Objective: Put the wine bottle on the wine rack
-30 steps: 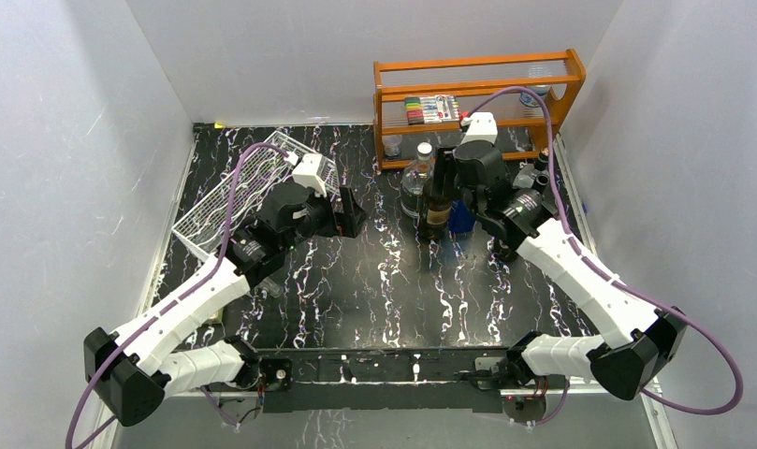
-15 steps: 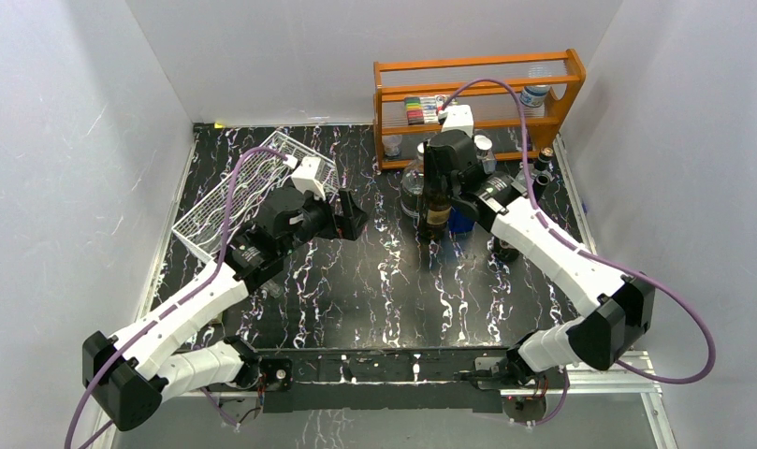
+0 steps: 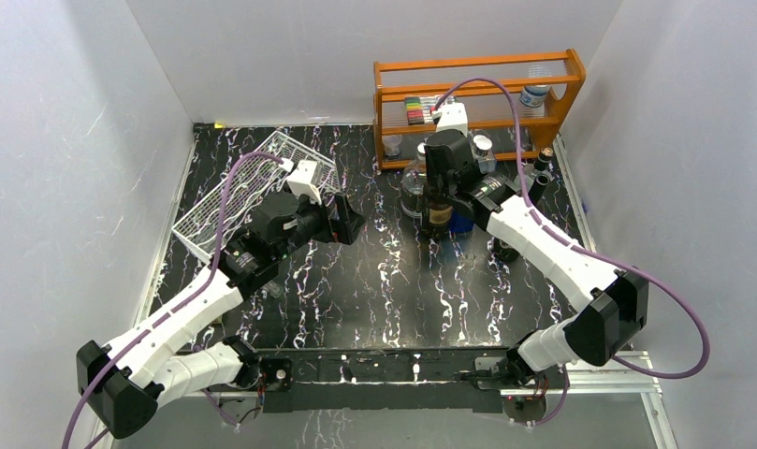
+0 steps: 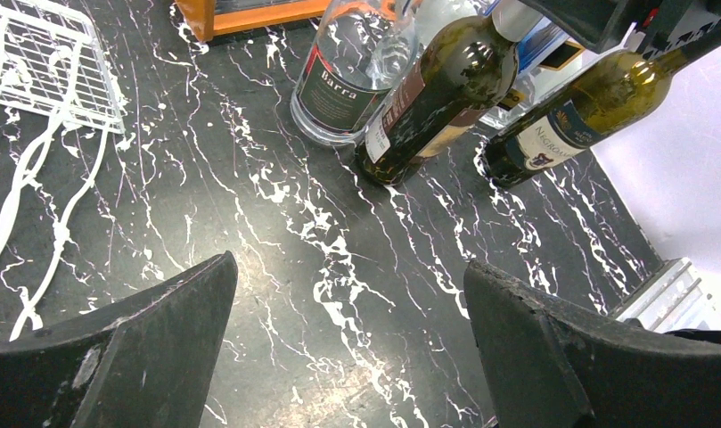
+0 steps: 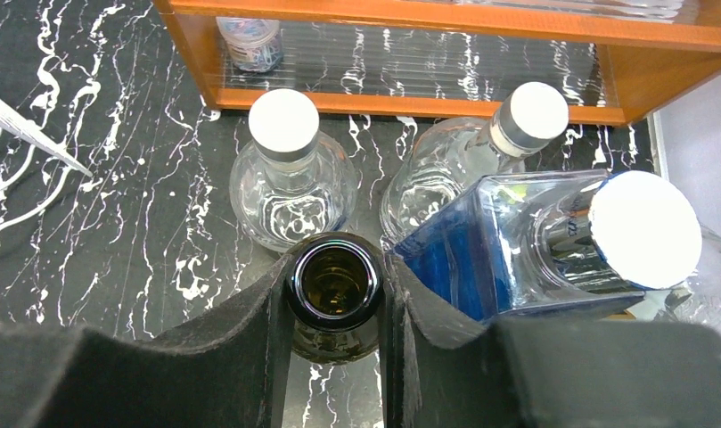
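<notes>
Having just been closed, the right gripper (image 5: 336, 308) is being held tight around the neck of the wine bottle (image 5: 335, 267), so lifting is becoming possible.

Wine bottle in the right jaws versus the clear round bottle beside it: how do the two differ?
The wine bottle is dark glass; the clear bottle is see-through. The wine bottle's mouth is open, with no cap; the clear bottle wears a white cap. The right gripper has its jaws shut on the wine bottle's neck; the clear bottle stands free. Both stand on the black marbled table before the orange shelf.
</notes>
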Robot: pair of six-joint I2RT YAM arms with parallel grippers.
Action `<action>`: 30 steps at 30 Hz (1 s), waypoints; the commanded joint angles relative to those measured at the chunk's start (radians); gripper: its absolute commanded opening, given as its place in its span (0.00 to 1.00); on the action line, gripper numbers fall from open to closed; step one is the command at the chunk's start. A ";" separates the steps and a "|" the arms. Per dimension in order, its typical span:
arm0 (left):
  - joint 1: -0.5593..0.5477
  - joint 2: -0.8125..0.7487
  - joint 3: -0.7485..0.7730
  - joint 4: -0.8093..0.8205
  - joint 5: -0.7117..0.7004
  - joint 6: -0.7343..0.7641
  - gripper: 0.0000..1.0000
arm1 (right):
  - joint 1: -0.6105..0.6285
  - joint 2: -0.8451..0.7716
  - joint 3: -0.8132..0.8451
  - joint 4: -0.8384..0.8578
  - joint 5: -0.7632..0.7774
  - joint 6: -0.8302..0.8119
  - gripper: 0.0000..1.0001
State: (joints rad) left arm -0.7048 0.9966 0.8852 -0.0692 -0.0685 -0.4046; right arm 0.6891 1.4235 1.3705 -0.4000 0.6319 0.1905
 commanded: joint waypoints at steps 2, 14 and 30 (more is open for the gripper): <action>-0.001 -0.021 -0.023 -0.017 -0.007 0.055 0.98 | 0.000 -0.095 0.000 0.057 -0.077 -0.041 0.14; -0.009 0.033 -0.140 0.190 0.284 0.084 0.95 | 0.000 -0.299 -0.115 0.015 -0.450 0.016 0.07; -0.088 0.100 -0.347 0.513 0.415 0.203 0.90 | -0.001 -0.426 -0.303 0.148 -0.732 0.117 0.03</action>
State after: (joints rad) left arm -0.7776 1.0767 0.5476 0.3492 0.3187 -0.2848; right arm 0.6884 1.0454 1.0782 -0.3939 0.0021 0.2333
